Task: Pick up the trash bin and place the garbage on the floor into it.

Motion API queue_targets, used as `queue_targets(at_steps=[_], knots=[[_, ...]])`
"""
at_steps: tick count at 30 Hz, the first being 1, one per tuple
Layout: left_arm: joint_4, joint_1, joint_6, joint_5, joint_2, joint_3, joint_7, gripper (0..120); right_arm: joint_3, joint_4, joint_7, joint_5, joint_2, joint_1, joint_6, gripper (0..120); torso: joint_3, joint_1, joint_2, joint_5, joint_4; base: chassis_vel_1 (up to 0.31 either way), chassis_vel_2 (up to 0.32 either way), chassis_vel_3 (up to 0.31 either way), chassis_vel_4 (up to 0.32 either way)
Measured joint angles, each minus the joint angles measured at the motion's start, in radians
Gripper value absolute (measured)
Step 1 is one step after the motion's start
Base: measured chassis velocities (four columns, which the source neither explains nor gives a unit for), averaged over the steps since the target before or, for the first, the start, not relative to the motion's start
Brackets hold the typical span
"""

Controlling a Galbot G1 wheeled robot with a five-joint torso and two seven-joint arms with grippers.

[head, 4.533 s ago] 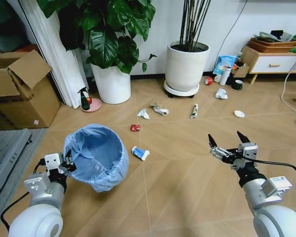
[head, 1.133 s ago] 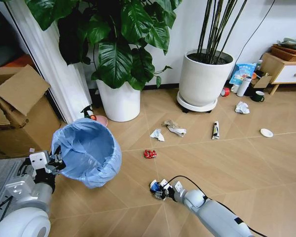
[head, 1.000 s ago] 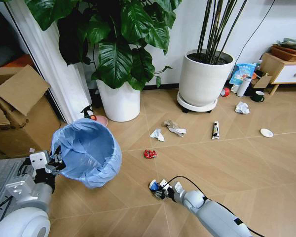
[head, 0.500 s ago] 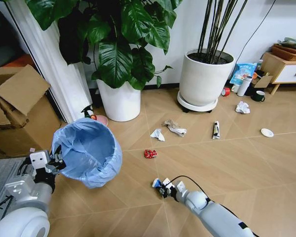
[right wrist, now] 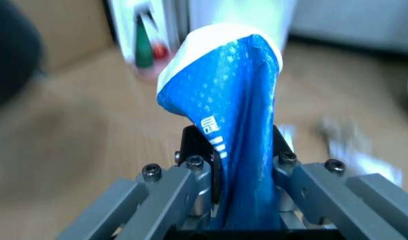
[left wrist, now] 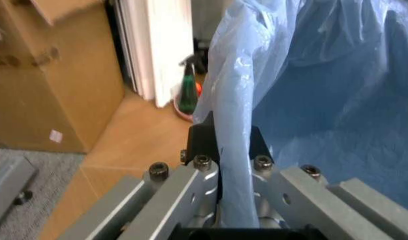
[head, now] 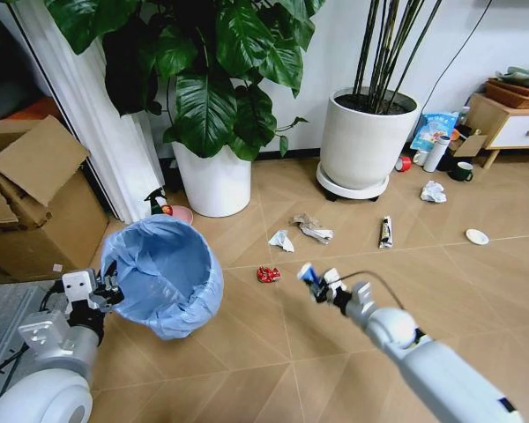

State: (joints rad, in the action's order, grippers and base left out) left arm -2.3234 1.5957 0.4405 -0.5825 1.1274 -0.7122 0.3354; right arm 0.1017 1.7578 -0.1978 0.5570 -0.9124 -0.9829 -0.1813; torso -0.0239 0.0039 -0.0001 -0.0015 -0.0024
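Note:
The trash bin [head: 163, 278], lined with a light blue bag, hangs tilted at the left, and my left gripper [head: 106, 286] is shut on its rim [left wrist: 234, 115]. My right gripper [head: 313, 280] is raised above the floor [head: 273, 352], right of the bin, shut on the crushed blue-white cup [right wrist: 224, 110]. Other garbage lies on the planks: a crushed red can [head: 267, 275], a white paper wad [head: 281, 240], a crumpled wrapper [head: 311, 229], a squeezed tube [head: 384, 233], a second wad [head: 433, 191] and a small white disc [head: 477, 236].
Two big white plant pots [head: 213, 181] [head: 360, 141] stand at the back wall. A cardboard box [head: 35, 203] is at the left, with a green spray bottle [head: 155, 204] behind the bin. A red tape roll [head: 403, 164], white bottle [head: 437, 154], dark mug [head: 461, 171] and low cabinet [head: 511, 123] sit at the back right.
My right gripper has risen from the floor with the crushed cup in it and moved up and to the right. The bin has shifted slightly in my left gripper.

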Motion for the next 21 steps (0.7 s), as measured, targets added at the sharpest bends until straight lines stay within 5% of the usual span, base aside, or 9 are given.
queue_targets(at_steps=[6,12,21], knots=[[0.033,-0.03,0.024,-0.018,-0.02,0.028,-0.004,0,-0.046,0.149,0.04,0.134,0.031,0.127,-0.064,10,0.0,0.0,0.0,0.0008,0.0,0.0,0.0,0.0,0.0],[0.067,-0.072,0.073,-0.075,-0.056,0.069,-0.003,0,-0.233,0.281,0.134,0.318,0.01,0.368,-0.132,10,0.0,0.0,0.0,0.0003,0.0005,0.0,0.0,0.0,0.0],[0.129,-0.134,0.106,-0.154,-0.112,0.106,0.008,0,-0.458,0.259,0.188,0.383,-0.05,0.486,-0.148,9,0.0,0.0,0.0,0.0007,0.0002,0.0,0.0,0.0,0.0]])
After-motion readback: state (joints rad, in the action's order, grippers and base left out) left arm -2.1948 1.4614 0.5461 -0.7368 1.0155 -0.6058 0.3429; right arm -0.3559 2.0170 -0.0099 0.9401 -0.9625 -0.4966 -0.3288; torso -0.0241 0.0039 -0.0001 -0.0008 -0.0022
